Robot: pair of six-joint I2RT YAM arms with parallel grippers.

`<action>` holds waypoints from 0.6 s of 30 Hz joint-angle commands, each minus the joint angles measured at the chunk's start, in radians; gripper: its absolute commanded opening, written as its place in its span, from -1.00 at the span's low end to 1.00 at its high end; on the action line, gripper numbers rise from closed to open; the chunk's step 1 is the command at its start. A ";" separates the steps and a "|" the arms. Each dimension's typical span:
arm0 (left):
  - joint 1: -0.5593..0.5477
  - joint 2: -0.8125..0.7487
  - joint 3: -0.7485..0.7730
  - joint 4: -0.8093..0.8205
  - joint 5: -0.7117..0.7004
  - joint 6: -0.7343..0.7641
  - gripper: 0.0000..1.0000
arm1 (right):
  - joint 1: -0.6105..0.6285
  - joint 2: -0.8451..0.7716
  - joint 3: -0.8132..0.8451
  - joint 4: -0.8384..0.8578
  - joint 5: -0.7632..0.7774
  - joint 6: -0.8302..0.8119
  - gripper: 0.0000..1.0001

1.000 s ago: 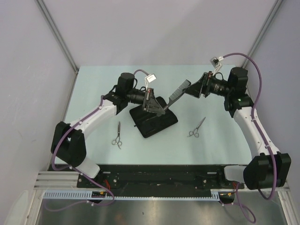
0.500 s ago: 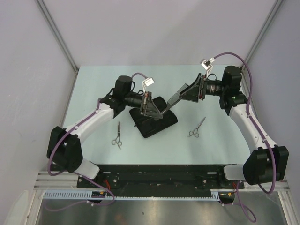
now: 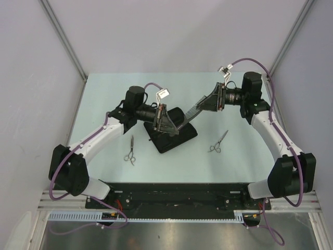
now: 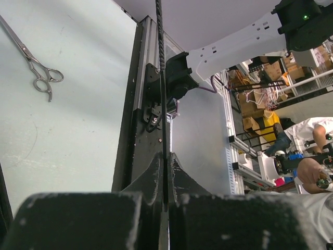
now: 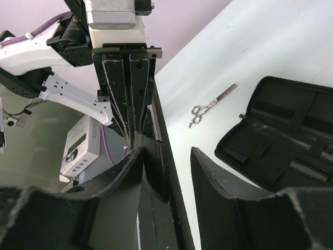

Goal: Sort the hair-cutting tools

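Pale green surface [image 3: 104,104] seen from above. Over the last sec the R arm [image 3: 270,130] has swung in toward the L arm [image 3: 99,138]. An open black case [image 3: 179,140] lies at centre. Above it, the long narrow black comb [image 3: 188,114] now bridges both arms: L fingers [image 4: 151,177] are pinching one end, while R fingers [image 5: 218,198] are spread, the comb leaning on one. Prob. a handover, w/ R taking it. Scissors lie on the surface either side of the case, left pair [image 3: 130,151] & right pair [image 3: 218,141], not yet sorted.
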 commanded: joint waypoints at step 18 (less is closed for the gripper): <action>0.006 -0.034 -0.015 -0.002 0.085 0.072 -0.99 | -0.029 0.051 0.048 0.185 -0.200 0.078 -0.03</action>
